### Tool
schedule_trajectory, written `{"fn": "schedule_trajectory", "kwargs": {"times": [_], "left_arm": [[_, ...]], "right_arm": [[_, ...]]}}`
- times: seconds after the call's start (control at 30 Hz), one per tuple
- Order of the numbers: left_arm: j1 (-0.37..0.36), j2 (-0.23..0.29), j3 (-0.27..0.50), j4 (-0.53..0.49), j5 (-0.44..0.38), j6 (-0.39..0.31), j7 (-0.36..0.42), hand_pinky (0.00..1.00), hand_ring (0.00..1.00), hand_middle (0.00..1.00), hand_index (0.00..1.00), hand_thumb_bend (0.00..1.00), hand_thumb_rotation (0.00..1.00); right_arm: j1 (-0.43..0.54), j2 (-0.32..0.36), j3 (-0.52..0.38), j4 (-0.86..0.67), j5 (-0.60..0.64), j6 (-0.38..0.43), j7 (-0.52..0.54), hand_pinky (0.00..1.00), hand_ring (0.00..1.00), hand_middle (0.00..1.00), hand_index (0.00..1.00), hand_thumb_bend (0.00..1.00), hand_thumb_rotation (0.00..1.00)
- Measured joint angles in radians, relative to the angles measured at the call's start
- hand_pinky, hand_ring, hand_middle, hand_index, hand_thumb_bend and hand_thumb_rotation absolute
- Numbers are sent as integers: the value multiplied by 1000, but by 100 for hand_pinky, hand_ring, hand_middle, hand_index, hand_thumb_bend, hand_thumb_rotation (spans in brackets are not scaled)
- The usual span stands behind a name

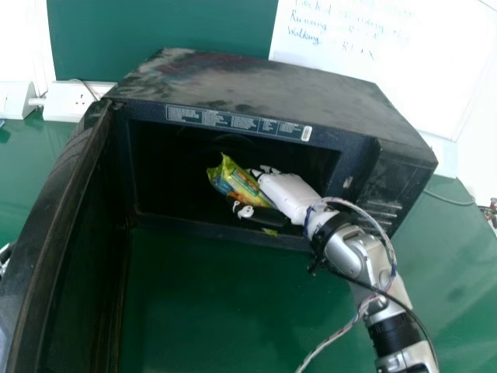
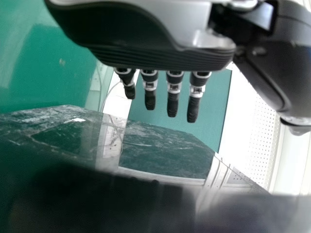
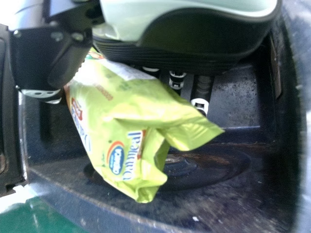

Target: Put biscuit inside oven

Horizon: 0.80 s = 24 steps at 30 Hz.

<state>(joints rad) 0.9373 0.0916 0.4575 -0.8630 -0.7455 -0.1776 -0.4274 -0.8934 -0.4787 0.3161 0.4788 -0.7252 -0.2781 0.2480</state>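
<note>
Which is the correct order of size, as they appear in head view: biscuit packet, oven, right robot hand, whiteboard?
1. Oven
2. Whiteboard
3. Right robot hand and biscuit packet: too similar to rank

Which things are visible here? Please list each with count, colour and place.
table: one, green, beneath the oven
oven: one, black, on table
oven door: one, black, open at left
turntable: one, dark, inside oven
biscuit packet: one, yellow-green, in oven opening
whiteboard: one, white, behind oven, right
panel: one, green, behind oven
socket box: one, white, behind oven, left
wires: several, white or black, along right arm
right hand: one, white and black, around packet
left hand: one, grey and black, left wrist view, fingers straight
</note>
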Motion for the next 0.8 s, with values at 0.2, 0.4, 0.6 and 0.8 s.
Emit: {"fn": "schedule_trajectory", "kwargs": {"times": [0.2,0.4,0.6,0.8], "left_arm": [[9,-1,-5,-5,-5,8,6,87,87,89,91,92,100],[21,0,-10,-13,-20,15,6,86,86,90,92,91,100],[22,2,-10,-13,-22,16,-3,85,86,89,91,89,100],[25,3,-10,-13,-23,17,-7,86,87,89,91,90,100]], "right_arm": [[-80,20,21,110,2,-11,-14,14,10,47,49,51,0],[-158,46,42,256,4,-10,-42,14,9,46,49,51,0],[-237,74,70,416,4,-18,-87,14,10,46,49,51,0],[-306,106,96,564,4,-30,-146,14,10,46,49,51,0]]}}
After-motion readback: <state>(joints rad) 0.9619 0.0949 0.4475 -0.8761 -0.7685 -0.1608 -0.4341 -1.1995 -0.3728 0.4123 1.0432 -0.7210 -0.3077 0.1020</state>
